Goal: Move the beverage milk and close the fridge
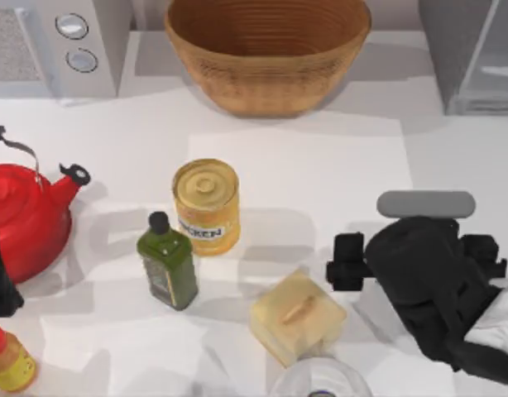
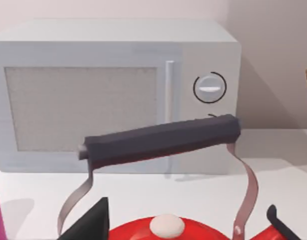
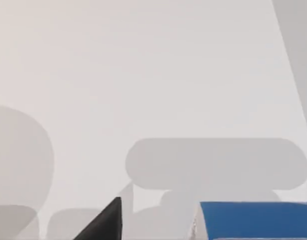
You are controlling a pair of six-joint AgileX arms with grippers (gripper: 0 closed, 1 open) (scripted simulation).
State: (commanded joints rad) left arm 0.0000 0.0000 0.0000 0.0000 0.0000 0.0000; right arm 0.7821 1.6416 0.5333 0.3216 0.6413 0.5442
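The beverage milk [image 3: 253,222] shows as a blue carton top in the right wrist view, close under my right gripper [image 3: 193,232]. One black finger [image 3: 106,222] stands apart from the carton, so the gripper is open and not touching it. From above, my right arm [image 1: 428,281] hangs over the table's right side and hides the milk. The fridge [image 1: 473,58], grey with a pale glassy interior, stands at the back right. At the far left my left gripper [image 2: 186,227] is parked, open, just over the red kettle [image 1: 26,219].
A grey microwave [image 1: 59,45] stands back left and a wicker basket [image 1: 266,50] back centre. A yellow can [image 1: 207,205], a green bottle [image 1: 167,263] and a pale yellow block [image 1: 297,316] crowd the middle. A small yellow bottle [image 1: 10,360] sits front left.
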